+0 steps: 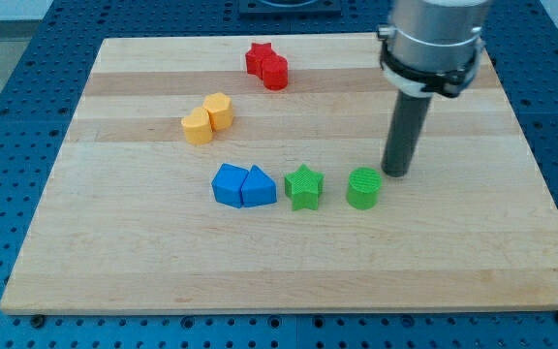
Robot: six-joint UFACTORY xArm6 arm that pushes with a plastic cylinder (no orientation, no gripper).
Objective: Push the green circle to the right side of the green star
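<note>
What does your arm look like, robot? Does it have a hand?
No hand! My arm ends in a fat silver-grey cylinder with a black ring around it. Below that hangs a straight dark rod, round like a thick marker. My tip is just the rod's flat bottom end. I see no cables or markings.

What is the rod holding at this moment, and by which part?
Nothing is held: the rod cannot grip. My tip rests on the board just to the view's upper right of the green circle, with the green star further left.
</note>
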